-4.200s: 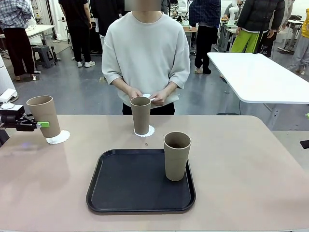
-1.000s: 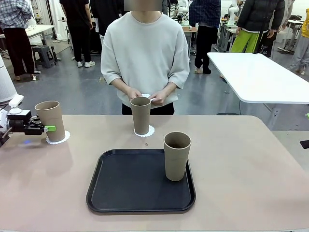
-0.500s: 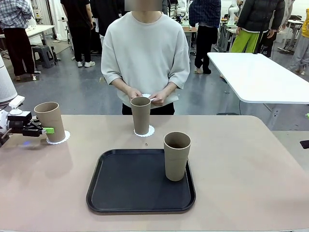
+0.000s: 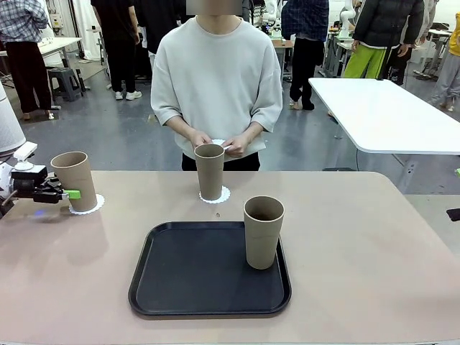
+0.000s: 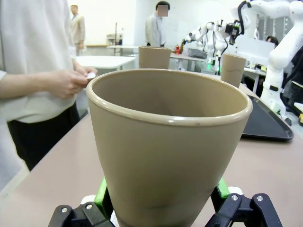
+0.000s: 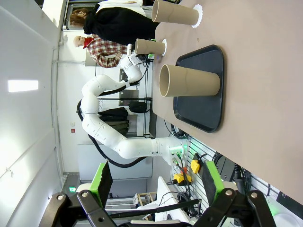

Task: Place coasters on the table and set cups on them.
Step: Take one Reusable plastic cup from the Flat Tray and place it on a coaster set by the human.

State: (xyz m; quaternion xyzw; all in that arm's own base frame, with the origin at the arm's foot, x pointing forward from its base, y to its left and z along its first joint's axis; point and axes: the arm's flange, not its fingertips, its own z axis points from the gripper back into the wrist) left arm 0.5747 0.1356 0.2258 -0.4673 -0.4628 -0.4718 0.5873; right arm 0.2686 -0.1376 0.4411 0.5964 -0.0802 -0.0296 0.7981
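Three tan cups show. The left cup (image 4: 75,181) stands on a white lacy coaster (image 4: 89,205) near the table's left edge, and my left gripper (image 4: 69,194) is shut on its lower part. In the left wrist view this cup (image 5: 170,146) rises between the green pads (image 5: 101,191). The middle cup (image 4: 210,171) stands on a coaster (image 4: 215,196) in front of the person. A third cup (image 4: 263,231) stands on the black tray (image 4: 187,280). The person's hands hold a small white coaster (image 4: 219,143). My right gripper (image 6: 156,165) is open and holds nothing, off the table's right side.
The beige table (image 4: 374,259) has bare room to the right of the tray and along the front. The person stands at the far edge. A white table (image 4: 388,115) stands behind on the right. Other people are walking farther off.
Since several seconds ago the left cup has come down from a tilt and stands on its coaster. In the last second the left gripper sank. Nothing else moved.
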